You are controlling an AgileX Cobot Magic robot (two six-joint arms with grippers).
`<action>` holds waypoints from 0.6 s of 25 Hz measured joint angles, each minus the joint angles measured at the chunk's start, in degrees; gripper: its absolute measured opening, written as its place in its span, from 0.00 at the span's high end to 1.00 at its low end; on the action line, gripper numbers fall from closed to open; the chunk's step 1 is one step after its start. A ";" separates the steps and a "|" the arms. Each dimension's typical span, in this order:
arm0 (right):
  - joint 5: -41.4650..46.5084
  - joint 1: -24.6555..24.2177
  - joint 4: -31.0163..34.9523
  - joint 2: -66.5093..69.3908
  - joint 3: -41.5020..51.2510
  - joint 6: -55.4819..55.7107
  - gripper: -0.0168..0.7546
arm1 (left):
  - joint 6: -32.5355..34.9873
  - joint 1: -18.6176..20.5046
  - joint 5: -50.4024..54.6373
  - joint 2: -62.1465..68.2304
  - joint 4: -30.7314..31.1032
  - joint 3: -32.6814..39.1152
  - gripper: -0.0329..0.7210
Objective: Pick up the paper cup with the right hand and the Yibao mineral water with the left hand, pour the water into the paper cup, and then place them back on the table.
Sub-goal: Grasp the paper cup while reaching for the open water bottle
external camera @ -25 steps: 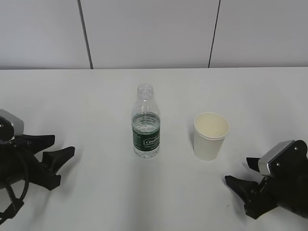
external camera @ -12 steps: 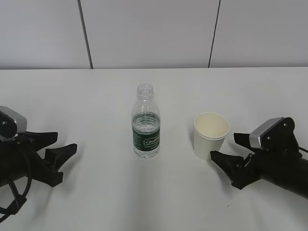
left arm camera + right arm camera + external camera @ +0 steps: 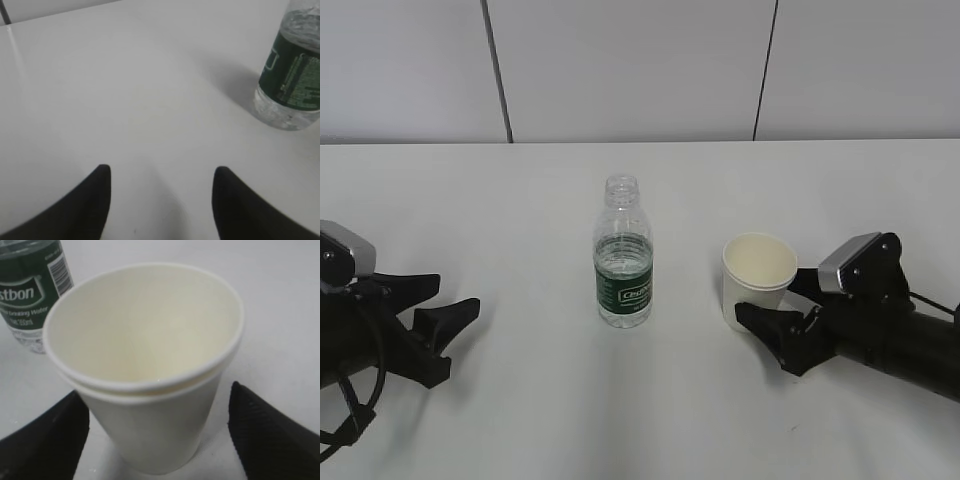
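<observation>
The paper cup (image 3: pixel 758 275) stands upright and empty on the white table (image 3: pixel 520 190), right of centre. The Yibao mineral water (image 3: pixel 623 265), uncapped and with a dark green label, stands upright to its left. My right gripper (image 3: pixel 767 298) is open, one finger on each side of the cup's lower wall. In the right wrist view the cup (image 3: pixel 145 365) fills the space between the open gripper (image 3: pixel 157 395), with a gap on the right side. My left gripper (image 3: pixel 455 294) is open and empty at the far left, well short of the bottle (image 3: pixel 292 75), and it also shows in the left wrist view (image 3: pixel 161 172).
The bottle (image 3: pixel 32 290) stands just beyond the cup in the right wrist view. A pale panelled wall (image 3: pixel 640 70) with dark seams runs behind the table's far edge.
My right arm has moved forward and left from the table's front right until its open fingers straddle the cup. The left arm shifted only slightly. Bottle and cup have not moved.
</observation>
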 joint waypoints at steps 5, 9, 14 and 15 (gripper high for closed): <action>0.00 0.00 -1.38 0.63 -3.05 2.64 0.10 | -0.37 0.00 0.00 0.00 0.00 -0.01 0.42; 0.00 0.00 -4.94 2.71 -4.96 3.72 0.10 | -0.39 0.00 0.00 0.00 0.00 -0.01 0.42; 0.00 0.00 -5.47 3.27 -5.61 3.98 0.11 | -0.53 0.00 0.00 0.00 0.00 -0.01 0.42; 0.00 0.00 -5.47 3.27 -5.71 3.84 0.12 | -0.68 0.00 0.00 0.00 0.00 -0.01 0.42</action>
